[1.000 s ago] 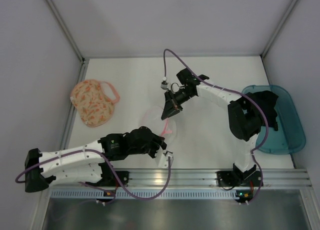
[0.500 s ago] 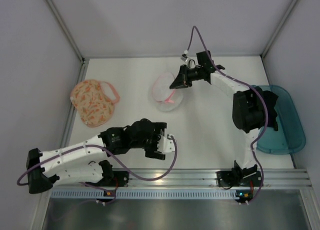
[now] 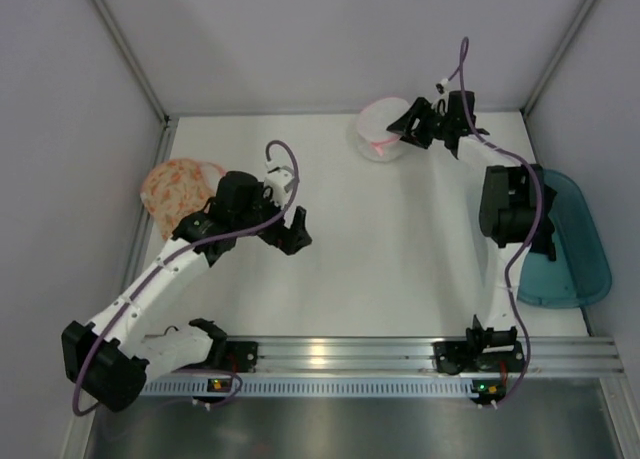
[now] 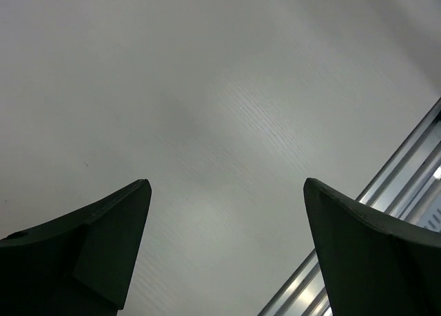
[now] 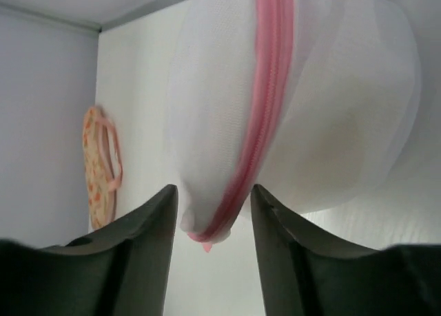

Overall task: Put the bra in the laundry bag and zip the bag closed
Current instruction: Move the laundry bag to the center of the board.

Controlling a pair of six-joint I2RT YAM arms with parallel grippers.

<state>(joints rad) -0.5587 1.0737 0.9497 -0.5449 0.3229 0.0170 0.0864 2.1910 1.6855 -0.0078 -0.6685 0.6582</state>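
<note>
Since the bra (image 3: pixel 548 235), lying at left, looks limp and light, bunched fabric seems a surer hold than a strap. The left gripper (image 4: pixel 227 185) gapes empty. The right gripper (image 5: pixel 213 192) straddles the white pouch (image 5: pixel 310 109), grip uncertain. That pouch is the laundry bag (image 3: pixel 165 194).

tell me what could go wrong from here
1. The white pouch's pink zip edge sits between the right gripper's parted fingers. Pulling back could snag it and drag it along.
2. The left gripper is open over bare table beside the bra, which lies by the left wall. A sideways approach might shove the bra against the wall rather than grip it.
</note>
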